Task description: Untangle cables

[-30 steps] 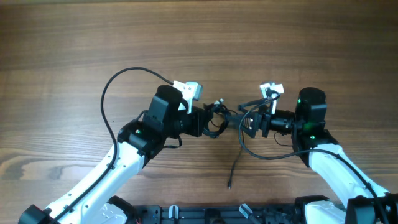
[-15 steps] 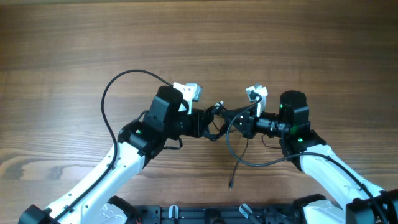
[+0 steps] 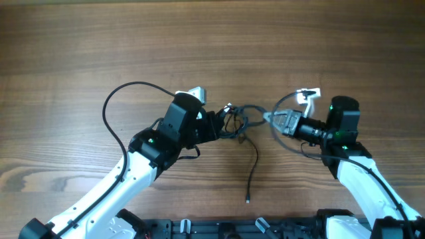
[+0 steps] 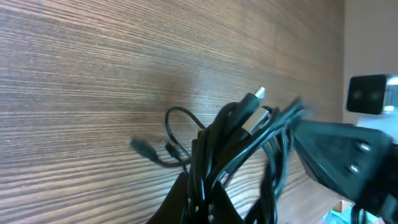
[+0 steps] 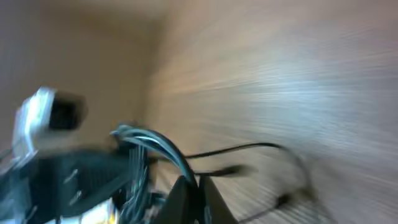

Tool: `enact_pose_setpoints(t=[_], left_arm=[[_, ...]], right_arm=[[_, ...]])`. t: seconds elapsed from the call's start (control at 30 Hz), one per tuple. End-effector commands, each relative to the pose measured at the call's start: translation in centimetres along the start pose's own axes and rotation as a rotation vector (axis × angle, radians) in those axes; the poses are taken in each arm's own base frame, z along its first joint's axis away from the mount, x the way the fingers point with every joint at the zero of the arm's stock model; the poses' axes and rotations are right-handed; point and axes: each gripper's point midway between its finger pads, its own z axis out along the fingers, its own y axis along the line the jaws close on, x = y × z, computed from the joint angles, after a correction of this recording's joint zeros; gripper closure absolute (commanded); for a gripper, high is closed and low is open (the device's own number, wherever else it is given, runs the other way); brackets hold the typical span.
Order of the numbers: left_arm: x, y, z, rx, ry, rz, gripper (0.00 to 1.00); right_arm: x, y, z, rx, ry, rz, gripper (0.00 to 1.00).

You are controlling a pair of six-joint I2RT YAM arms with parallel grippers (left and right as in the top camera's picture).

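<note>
The cables (image 3: 237, 122) form a black tangle held well above the table between the two arms. My left gripper (image 3: 224, 124) is shut on the tangle's left side. In the left wrist view its fingers (image 4: 180, 200) pinch several black cords (image 4: 214, 143), and a whitish plug (image 4: 259, 93) sticks up from them. My right gripper (image 3: 271, 119) is shut on a strand at the tangle's right end. The blurred right wrist view shows that strand (image 5: 163, 144) arching out from between the closed fingers (image 5: 208, 200). One loose cord end (image 3: 249, 189) trails down toward the table's front.
The left arm's thick black wire (image 3: 116, 106) loops out to the left over the wooden table (image 3: 212, 46). The right arm's own wire (image 3: 292, 143) curves beside its wrist. The arm bases (image 3: 259, 226) line the front edge.
My right gripper came in to the tangle, closed on a strand and pulled back to the right. The tangle stretched out between the arms, and the loose cord end swung slightly.
</note>
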Motion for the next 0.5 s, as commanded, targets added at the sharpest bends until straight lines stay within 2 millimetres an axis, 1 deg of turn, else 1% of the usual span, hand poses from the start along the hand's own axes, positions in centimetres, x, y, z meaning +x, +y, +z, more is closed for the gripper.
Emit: enact_pose_setpoints(t=[0.0, 0.03, 0.07, 0.1, 0.13, 0.17, 0.2, 0.23, 0.27, 0.3, 0.37, 0.43, 0.47], left_arm=[[-0.1, -0.1, -0.1, 0.061, 0.015, 0.122, 0.96], [-0.2, -0.6, -0.1, 0.086, 0.014, 0.138, 0.96], [-0.3, -0.7, -0.1, 0.088, 0.01, 0.145, 0.96], [-0.4, -0.7, -0.1, 0.09, 0.007, 0.15, 0.96], [-0.4, -0.7, -0.1, 0.09, 0.007, 0.15, 0.96], [-0.3, -0.7, -0.1, 0.09, 0.007, 0.153, 0.96], [-0.4, -0.7, -0.1, 0.091, 0.006, 0.154, 0.96], [-0.4, -0.8, -0.1, 0.092, 0.005, 0.154, 0.96], [-0.4, -0.8, -0.1, 0.092, 0.005, 0.154, 0.96], [-0.4, -0.8, -0.1, 0.092, 0.005, 0.153, 0.96], [-0.4, -0.8, -0.1, 0.092, 0.004, 0.148, 0.96], [-0.4, -0.8, -0.1, 0.093, 0.005, 0.146, 0.96], [-0.4, -0.8, -0.1, 0.093, 0.005, 0.146, 0.96]], right_arm=[[-4.5, -8.4, -3.6, 0.422, -0.326, 0.219, 0.96], [-4.3, -8.6, -3.7, 0.432, -0.325, 0.235, 0.96], [-4.3, -8.5, -3.6, 0.426, -0.322, 0.233, 0.96], [-4.3, -7.7, -3.2, 0.382, -0.301, 0.212, 0.95], [-4.2, -5.6, -2.4, 0.278, -0.245, 0.11, 0.9], [-3.8, -1.2, -1.6, 0.072, -0.16, -0.13, 0.73], [-3.1, 1.6, -1.5, -0.068, -0.11, -0.271, 0.54], [-2.4, 3.3, -1.5, -0.151, -0.078, -0.34, 0.41], [-2.0, 3.8, -1.4, -0.174, -0.06, -0.363, 0.34], [-1.2, 4.0, -0.9, -0.18, -0.034, -0.373, 0.31], [0.6, 4.6, 0.3, -0.188, 0.022, -0.435, 0.21], [2.1, 4.2, 1.9, -0.127, 0.057, -0.438, 0.19], [2.8, 3.7, 2.7, -0.076, 0.07, -0.429, 0.19]])
